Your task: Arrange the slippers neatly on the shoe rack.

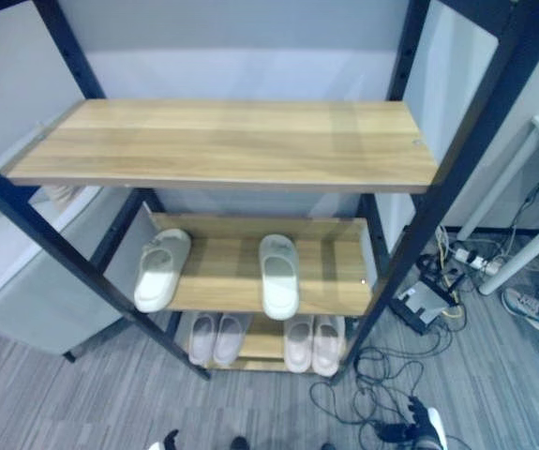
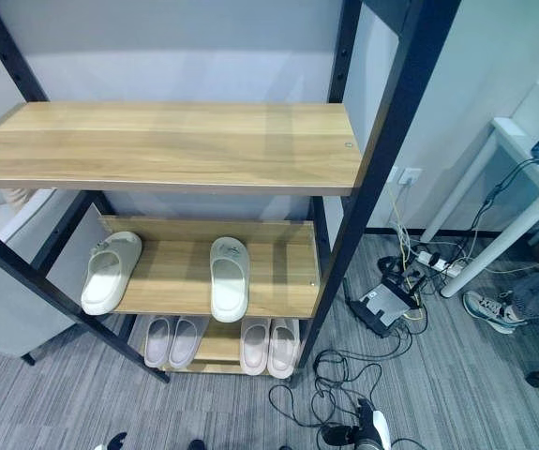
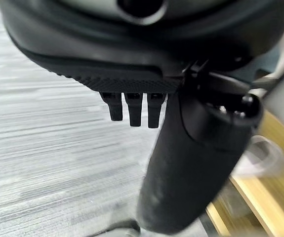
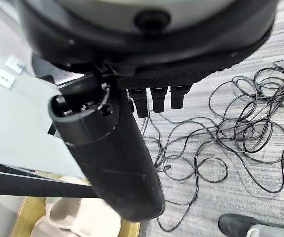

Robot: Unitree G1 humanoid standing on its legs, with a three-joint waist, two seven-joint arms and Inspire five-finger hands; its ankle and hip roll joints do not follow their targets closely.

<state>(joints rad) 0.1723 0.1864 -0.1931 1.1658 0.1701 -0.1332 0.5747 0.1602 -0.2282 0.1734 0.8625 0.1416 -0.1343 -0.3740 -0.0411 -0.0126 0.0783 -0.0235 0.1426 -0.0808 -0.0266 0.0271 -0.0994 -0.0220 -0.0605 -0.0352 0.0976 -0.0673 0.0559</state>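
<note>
A: Where are the slippers?

B: All on the shoe rack (image 1: 456,159). Two white slippers sit on the middle shelf (image 1: 330,281): the left white slipper (image 1: 162,269) lies near the shelf's left end, angled, its toe leaning toward the right; the right white slipper (image 1: 278,275) lies near the middle of the shelf, pointing roughly straight back. The two are well apart.

A: And lower down?

B: On the bottom shelf (image 1: 262,345) there are two pale pairs. The left pair (image 1: 216,338) sits side by side, touching, and the right pair (image 1: 313,343) likewise, with a gap between the pairs. The top shelf (image 1: 222,141) carries nothing.

A: The hands?

B: The left hand (image 3: 132,106) hangs above the grey carpet (image 1: 82,403), fingers straight and relaxed, holding nothing; something pale and blurred by a wooden edge shows past the thumb, possibly a slipper, I cannot tell. The right hand (image 4: 156,96) is also slack and empty, fingers extended, over a tangle of black floor cables (image 4: 240,133), with a pale slipper just past its thumb.

A: Around the rack?

B: A light grey sofa (image 1: 35,272) stands to its left, a white table leg (image 1: 517,173) and a power strip (image 1: 475,258) to its right.
</note>
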